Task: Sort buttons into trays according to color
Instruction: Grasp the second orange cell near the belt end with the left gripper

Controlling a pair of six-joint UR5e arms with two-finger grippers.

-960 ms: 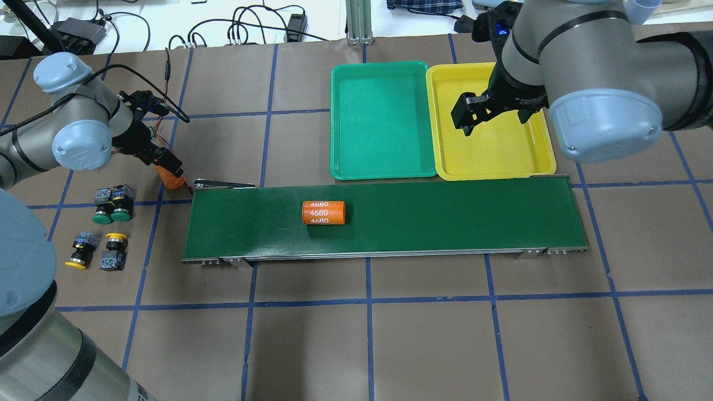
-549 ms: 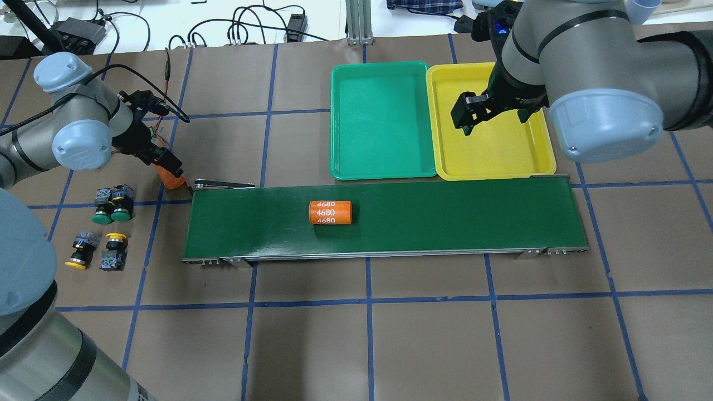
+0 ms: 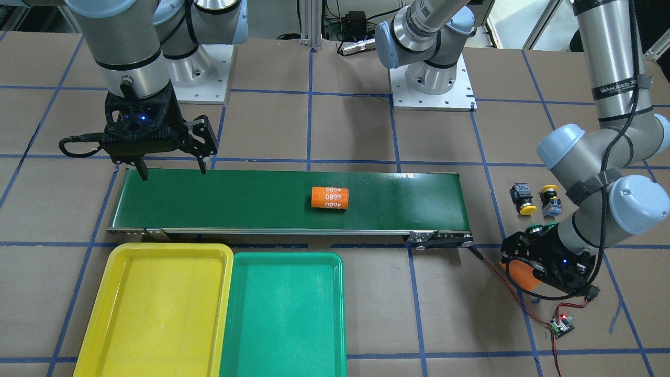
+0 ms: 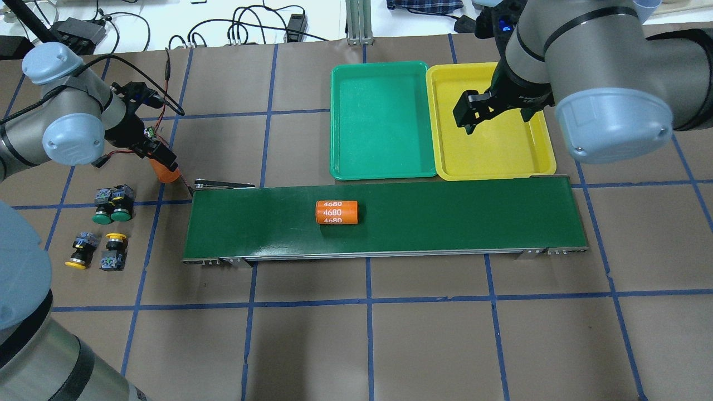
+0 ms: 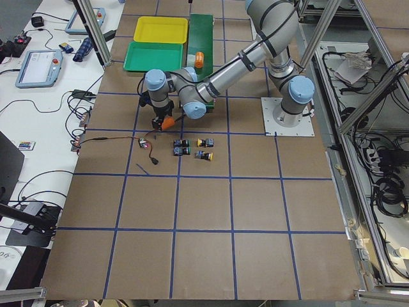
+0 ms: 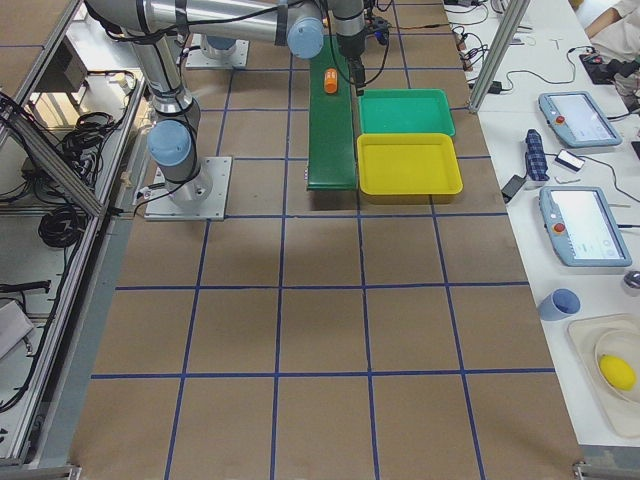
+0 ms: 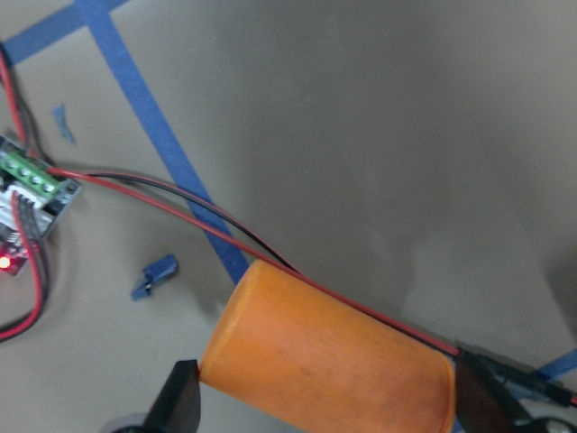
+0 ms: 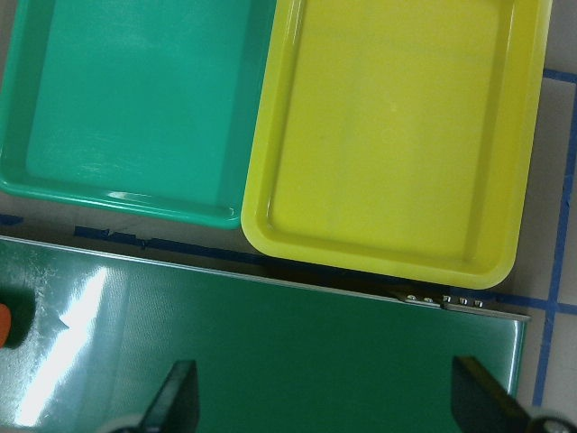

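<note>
We saw the green tray [image 4: 383,120] and yellow tray [image 4: 501,150], floors bare, side by side at the conveyor belt's [image 4: 445,217] far edge. Green-capped buttons [image 4: 120,205] and yellow-capped buttons [image 4: 113,252] lay on the table [image 4: 312,345] near its left end. The left gripper [image 4: 167,169] clasped an orange cylinder [image 7: 325,352]; the right gripper [image 3: 172,173] hung spread wide above the belt's right end.

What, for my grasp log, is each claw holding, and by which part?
Left claw grips the plain orange cylinder, a finger at each flat end, it seems. Right claw is open and holds nothing.
</note>
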